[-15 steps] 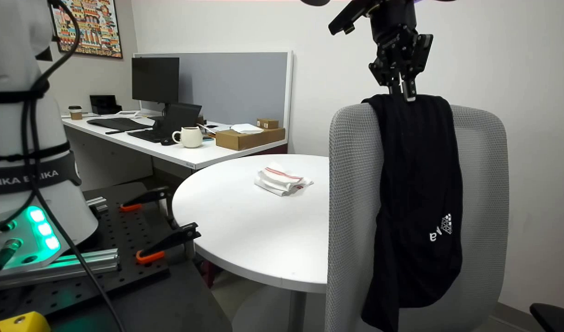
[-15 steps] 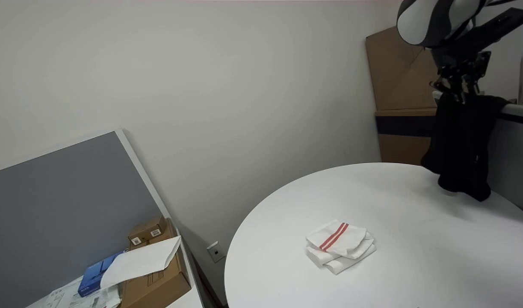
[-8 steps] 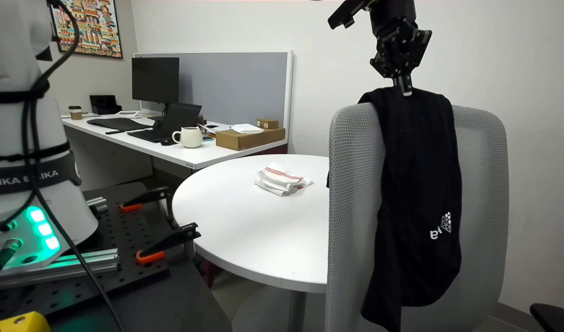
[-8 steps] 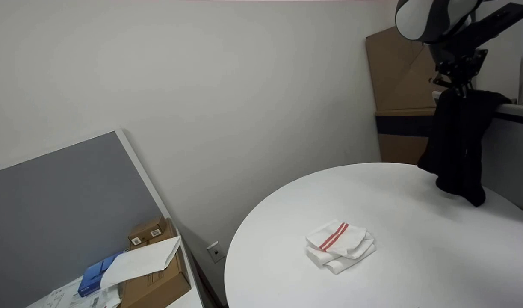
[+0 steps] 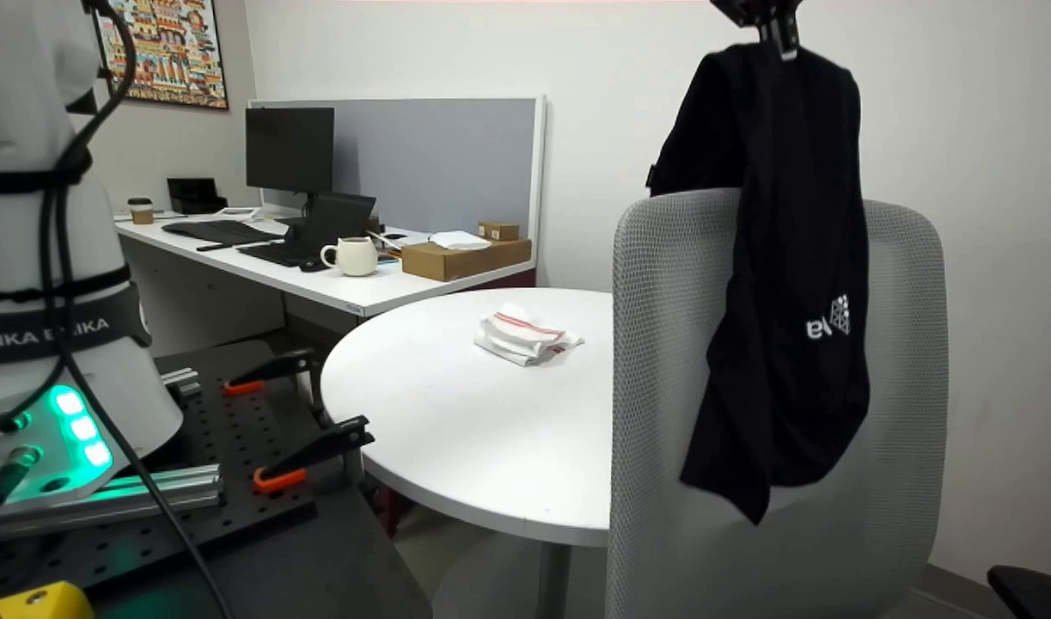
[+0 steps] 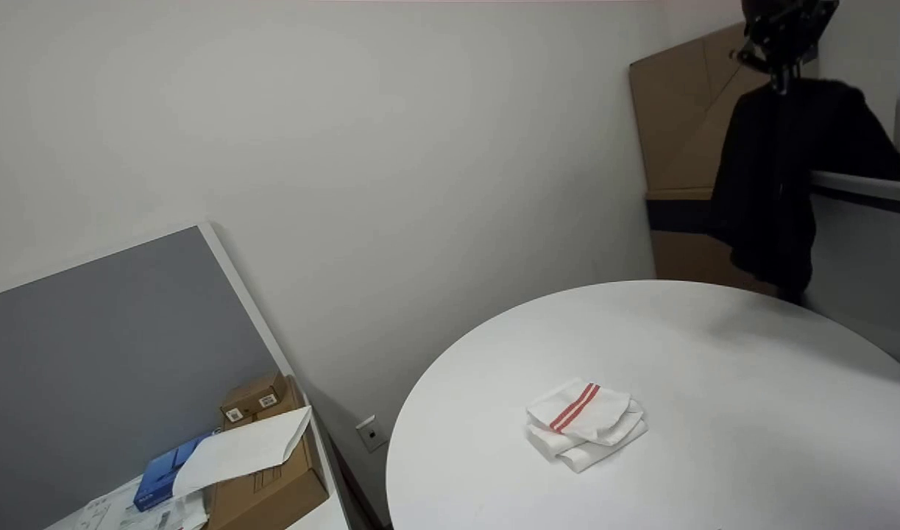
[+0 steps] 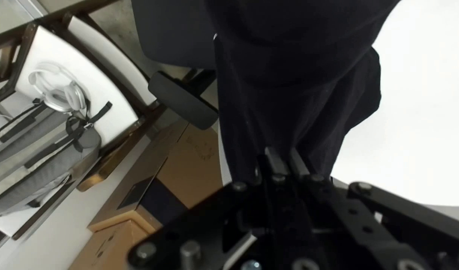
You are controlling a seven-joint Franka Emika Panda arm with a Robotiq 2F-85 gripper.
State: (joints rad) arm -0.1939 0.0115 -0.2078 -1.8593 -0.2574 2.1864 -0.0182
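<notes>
My gripper (image 5: 781, 47) is shut on a black garment (image 5: 804, 249) with a small white print, pinching it near the top. In both exterior views the garment hangs from the fingertips, raised above the grey mesh chair back (image 5: 662, 344). One part drapes in front of the backrest, while another passes over and behind its top edge. The wrist view shows folds of the black cloth (image 7: 285, 71) running in between the close-set fingers (image 7: 277, 165); the cloth hides part of the tips. A folded white towel (image 6: 589, 423) with red stripes lies on the round table.
The round white table (image 5: 456, 413) stands beside the chair. Behind it a desk (image 5: 353, 301) carries a monitor (image 5: 290, 146), a laptop, a mug (image 5: 353, 256) and cardboard boxes (image 5: 465, 258). Tall cardboard boxes (image 6: 685, 125) stand in the corner. Clamps (image 5: 310, 456) sit at the robot's base.
The gripper has shut on the black garment and risen, lifting its top well above the chair back. The lower hem has come up too. The white towel has not moved.
</notes>
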